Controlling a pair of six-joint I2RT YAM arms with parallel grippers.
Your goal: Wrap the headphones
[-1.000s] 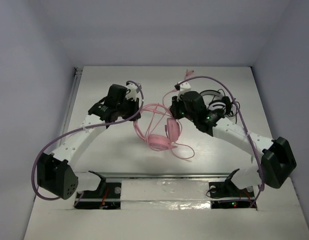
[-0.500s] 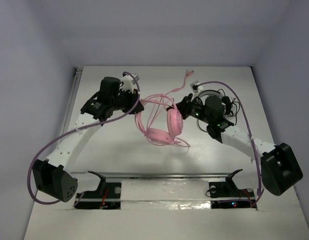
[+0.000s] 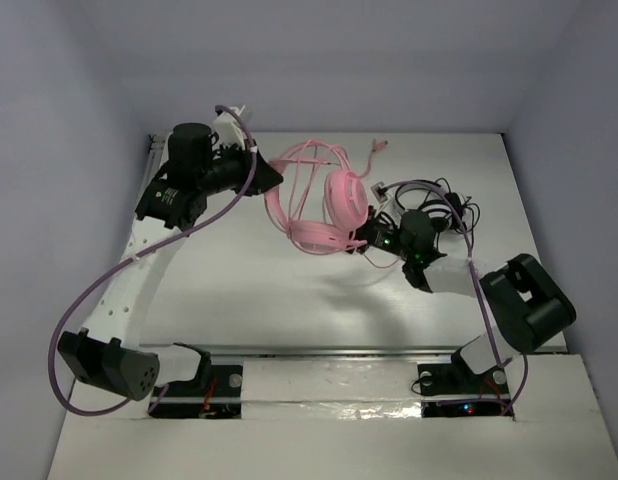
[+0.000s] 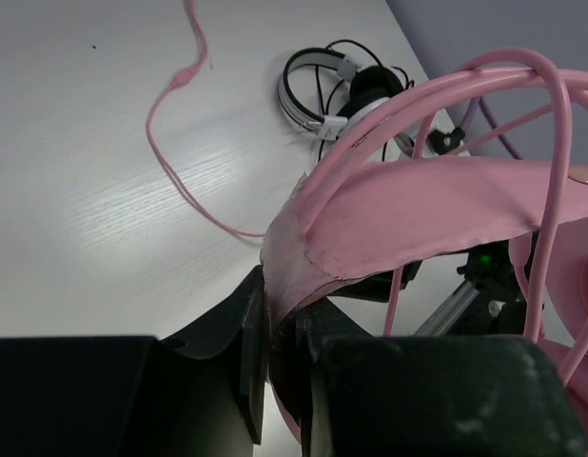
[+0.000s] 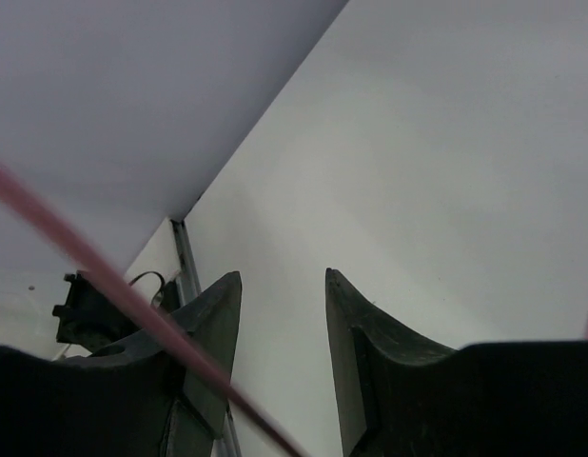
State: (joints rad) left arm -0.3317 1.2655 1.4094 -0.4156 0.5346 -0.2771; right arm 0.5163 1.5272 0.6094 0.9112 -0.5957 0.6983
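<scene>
Top external view is showing a white surface (image 3: 239, 290) between pale walls (image 3: 309, 60); pink headphones (image 3: 344, 200), cable (image 4: 185, 74) looping over them, are hanging upper centre, left claw (image 4: 280, 338) clamping their headband (image 4: 437, 209), right claw (image 5: 282, 278) gaping empty.

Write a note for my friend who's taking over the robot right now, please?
The left gripper has its jaws shut on the pink headband, holding the pink headphones up off the table.
The right gripper has its jaws open and empty; the pink cable crosses beside them.
Done: a few cable strands run over the headband.
To do: the cable's tail lies loose on the table; wind it on.
</scene>
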